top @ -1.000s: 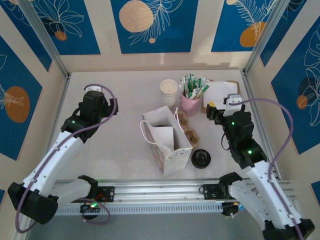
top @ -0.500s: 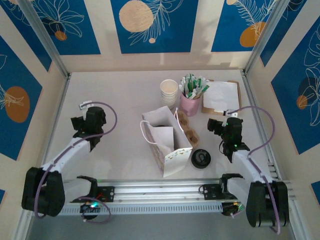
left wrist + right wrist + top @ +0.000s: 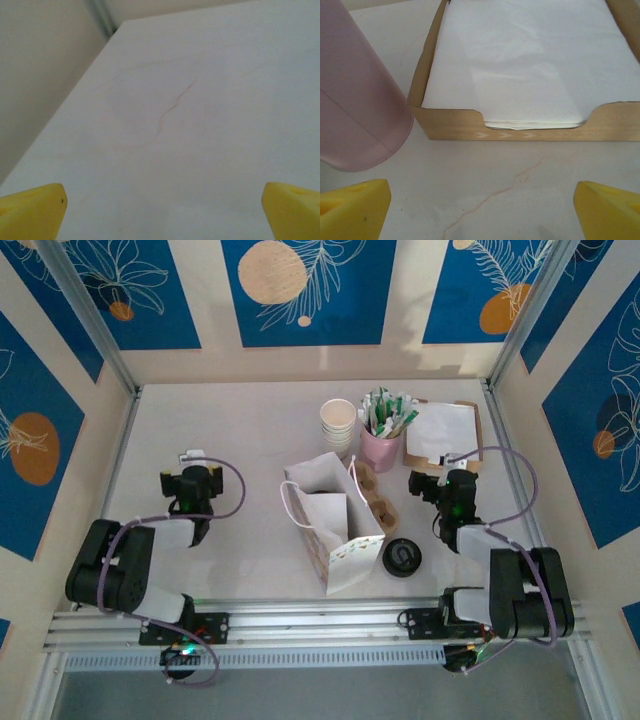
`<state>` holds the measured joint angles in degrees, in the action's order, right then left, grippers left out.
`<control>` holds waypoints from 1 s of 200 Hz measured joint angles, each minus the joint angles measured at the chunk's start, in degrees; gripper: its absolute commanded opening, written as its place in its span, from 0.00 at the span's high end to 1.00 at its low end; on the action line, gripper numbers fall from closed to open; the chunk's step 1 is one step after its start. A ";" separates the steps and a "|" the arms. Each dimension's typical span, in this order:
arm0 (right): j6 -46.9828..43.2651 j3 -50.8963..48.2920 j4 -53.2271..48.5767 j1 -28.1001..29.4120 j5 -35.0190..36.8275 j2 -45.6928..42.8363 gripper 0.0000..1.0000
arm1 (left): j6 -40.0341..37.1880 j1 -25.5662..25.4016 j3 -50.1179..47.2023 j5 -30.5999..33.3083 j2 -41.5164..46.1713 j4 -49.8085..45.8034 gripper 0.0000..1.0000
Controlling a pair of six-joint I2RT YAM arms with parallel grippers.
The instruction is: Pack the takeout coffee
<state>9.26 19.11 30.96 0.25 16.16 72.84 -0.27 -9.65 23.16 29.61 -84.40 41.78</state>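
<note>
The takeout coffee things lie mid-table. A white paper bag stands open, with a brown cup carrier against its right side and a black lid at its near right. A stack of paper cups stands behind the bag. My left gripper is low at the left, open over bare table. My right gripper is low at the right and open, facing the napkin tray with nothing between its yellow fingertips.
A pink cup of sachets and stirrers stands just left of the napkin tray. Walls close the table on three sides. A metal rail runs along the near edge. Bare table lies far left.
Both arms have folded down and drawn back toward their bases, now low over the table. The right gripper has opened slightly wider. The bag, cups and lid have not moved.
</note>
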 measured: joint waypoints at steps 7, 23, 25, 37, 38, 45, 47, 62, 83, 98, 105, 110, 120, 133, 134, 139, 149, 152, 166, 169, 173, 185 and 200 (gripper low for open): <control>-0.37 0.07 1.01 0.00 -0.55 0.68 0.05 | -0.35 0.63 -0.39 -2.54 -0.79 0.94 0.00; -1.29 0.48 2.54 0.04 -1.79 1.81 0.05 | -0.33 1.95 -1.07 -7.45 -2.62 3.74 0.00; -1.36 0.57 2.75 0.07 -1.92 1.97 0.05 | -0.33 2.14 -1.18 -8.15 -2.91 4.44 0.00; -1.90 1.25 3.54 0.13 -3.10 2.86 0.05 | -0.26 3.41 -1.97 -10.93 -4.24 7.32 0.00; -2.03 1.36 3.61 0.13 -3.21 2.93 0.05 | -0.26 3.54 -2.05 -11.21 -4.33 7.48 0.00; -2.38 1.81 3.96 0.17 -3.96 3.45 0.04 | -0.26 4.11 -2.51 -12.15 -4.59 8.33 0.00; -2.47 1.97 4.04 0.17 -4.22 3.58 0.04 | -0.26 4.22 -2.62 -12.37 -4.63 8.52 0.00; -3.08 2.93 4.70 0.52 -5.57 4.55 0.04 | -0.26 4.55 -2.89 -13.79 -4.72 9.64 0.00; -3.58 3.50 8.79 0.96 -7.23 8.52 0.03 | -0.26 4.55 -2.89 -14.93 -4.72 11.34 0.00; -3.89 4.33 9.27 1.05 -8.33 12.07 0.00 | -0.26 4.55 -2.89 -15.34 -4.72 12.02 0.00; -3.87 4.52 9.18 1.01 -8.94 12.96 0.00 | -0.26 4.55 -2.89 -15.54 -4.72 12.20 0.00; -3.82 4.55 9.22 0.87 -9.11 13.31 0.00 | -0.26 4.55 -2.89 -15.69 -4.72 12.28 0.00; -3.85 4.55 9.70 0.55 -9.35 13.62 0.00 | -0.26 4.55 -2.89 -15.89 -4.72 12.39 0.00; -3.76 4.55 11.04 0.28 -9.55 13.99 0.01 | -0.26 4.55 -2.89 -16.09 -4.72 12.48 0.00; -3.76 4.55 11.10 0.26 -9.57 13.99 0.01 | -0.26 4.55 -2.89 -16.09 -4.72 12.48 0.00; -3.72 4.55 11.47 0.22 -9.60 14.01 0.01 | -0.26 4.55 -2.89 -16.11 -4.72 12.50 0.00; -3.72 4.55 12.00 0.22 -9.68 14.01 0.01 | -0.26 4.55 -2.89 -16.13 -4.72 12.63 0.00; -3.72 4.55 12.13 0.20 -9.77 14.01 0.01 | -0.26 4.55 -2.89 -16.13 -4.72 12.66 0.00; -3.72 4.55 12.41 0.20 -9.81 14.01 0.01 | -0.26 4.55 -2.89 -16.11 -4.72 12.70 0.00; -3.72 4.55 12.44 0.22 -9.84 14.01 0.01 | -0.26 4.55 -2.89 -16.13 -4.72 12.68 0.00; -3.72 4.55 12.50 0.20 -9.86 14.01 0.01 | -0.26 4.55 -2.89 -16.13 -4.72 12.70 0.00; -3.72 4.55 12.63 0.22 -10.05 14.01 0.01 | -0.26 4.55 -2.89 -16.13 -4.72 12.70 0.00; -3.72 4.55 12.87 0.22 -10.21 14.01 0.01 | -0.26 4.55 -2.89 -16.13 -4.72 12.70 0.00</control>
<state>5.54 23.66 43.83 0.47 5.96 86.85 -0.54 -5.10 20.27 13.47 -89.12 54.48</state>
